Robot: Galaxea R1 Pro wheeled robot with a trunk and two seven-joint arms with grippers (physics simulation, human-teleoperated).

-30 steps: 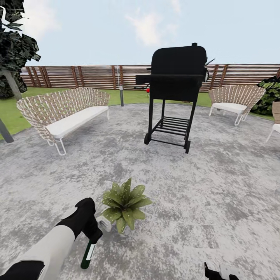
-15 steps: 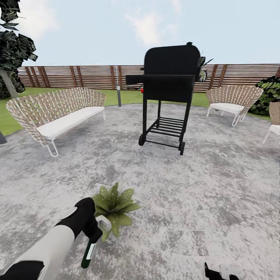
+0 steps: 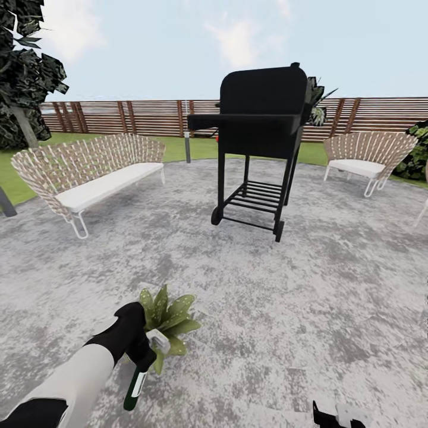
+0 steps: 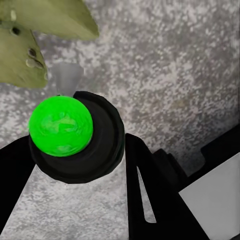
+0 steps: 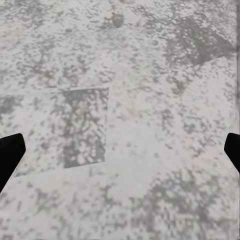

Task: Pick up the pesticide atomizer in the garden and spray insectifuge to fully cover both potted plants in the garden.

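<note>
The view had swung, sliding the potted plant (image 3: 164,315) toward the left hand (image 3: 141,352), which gripped the pesticide atomizer (image 3: 136,383) hanging bottle-down, nozzle just beside the leaves.

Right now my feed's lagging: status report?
Left gripper shut on pesticide atomizer. Right gripper open over patio. Potted plant beside the atomizer. Nothing between.

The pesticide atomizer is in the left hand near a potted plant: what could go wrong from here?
1. The pesticide atomizer hangs body-down from the left hand; it might slip.
2. Its pale head is right against the potted plant, so spray may miss the far leaves.
3. The grill stands ahead; driving forward risks a bump.
</note>
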